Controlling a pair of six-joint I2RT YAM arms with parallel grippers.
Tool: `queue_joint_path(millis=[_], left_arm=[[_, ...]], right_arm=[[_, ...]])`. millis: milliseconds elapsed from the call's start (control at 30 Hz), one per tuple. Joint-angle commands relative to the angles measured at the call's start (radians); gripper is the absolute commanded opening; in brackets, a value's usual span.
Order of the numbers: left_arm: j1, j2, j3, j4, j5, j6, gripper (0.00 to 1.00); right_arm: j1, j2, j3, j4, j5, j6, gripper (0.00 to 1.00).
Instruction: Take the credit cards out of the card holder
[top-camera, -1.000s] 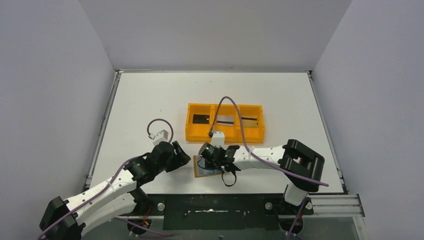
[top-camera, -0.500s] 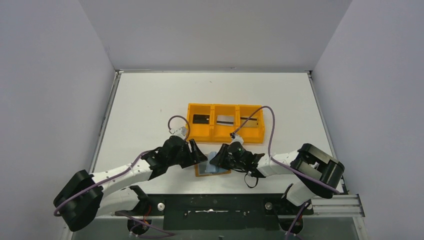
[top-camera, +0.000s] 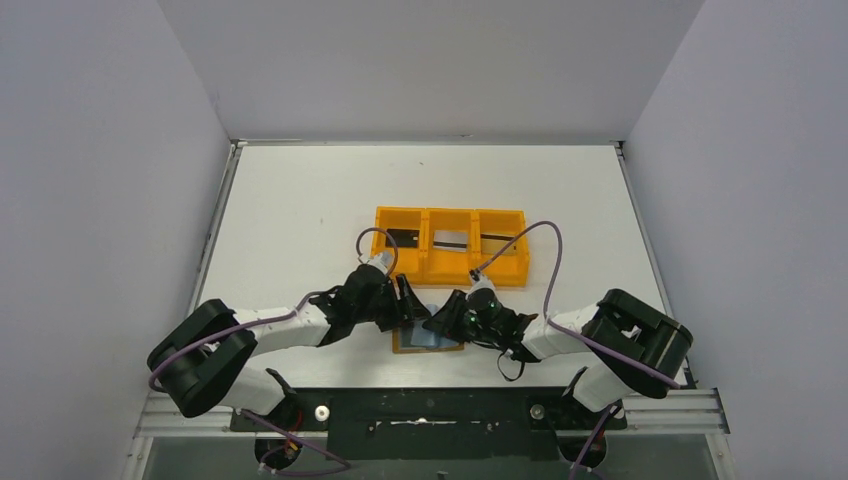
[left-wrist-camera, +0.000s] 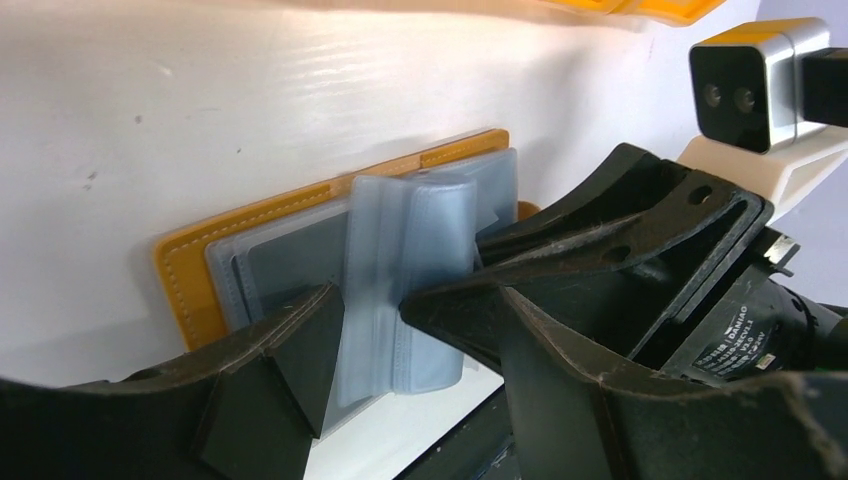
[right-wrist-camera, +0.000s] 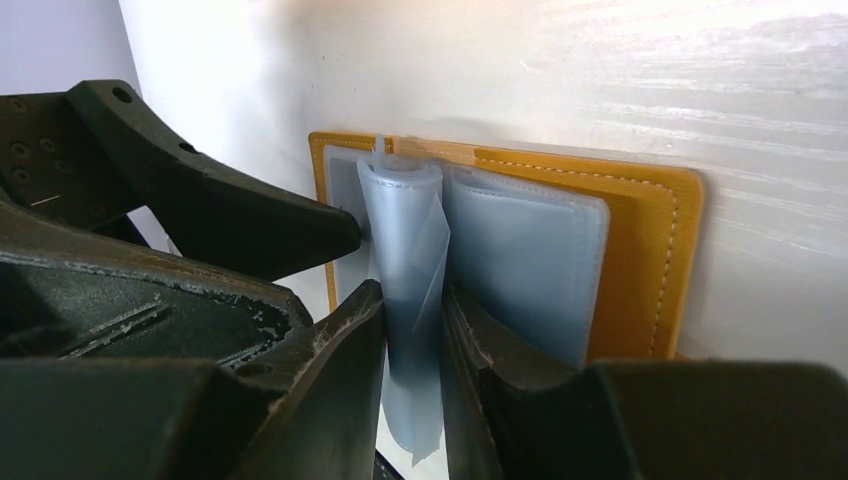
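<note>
At the near edge of the white bench (top-camera: 300, 200), the tan-orange leather-like folding card holder (right-wrist-camera: 640, 250) lies open and flat. Our right fingers (right-wrist-camera: 330, 370) are clenched on a translucent grey-blue plastic pocket leaf (right-wrist-camera: 405, 220), which stands curled upright from the spine. Our left fingers (right-wrist-camera: 250, 215) are spread and grasp nothing, with 1 tip just beside the leaf. We judge that we are opening a pocket to reach a card. Next, the left fingers must pinch a card edge while the right holds the leaf. The left wrist view shows a darker panel (left-wrist-camera: 290, 265) in the flat pocket, perhaps a card. The top view shows the bright orange plastic tray (top-camera: 450, 275) farther off, with flat credit cards (top-camera: 402, 238) in its 3 compartments.
</note>
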Motion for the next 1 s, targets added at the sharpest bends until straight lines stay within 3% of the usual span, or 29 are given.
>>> queue_joint_path(millis=[0,533,967], left_arm=[[-0.009,0.048,0.026,0.056,0.014,-0.018,0.58],[-0.023,0.060,-0.016,0.140,0.027,-0.064,0.58],[-0.026,0.083,-0.010,0.263,0.115,-0.094,0.57]], right_arm=[[-0.014,0.000,-0.045,0.019,-0.004,0.007,0.27],[-0.020,-0.092,-0.045,-0.012,-0.002,-0.024,0.41],[-0.021,-0.234,-0.044,-0.133,0.054,-0.043,0.52]])
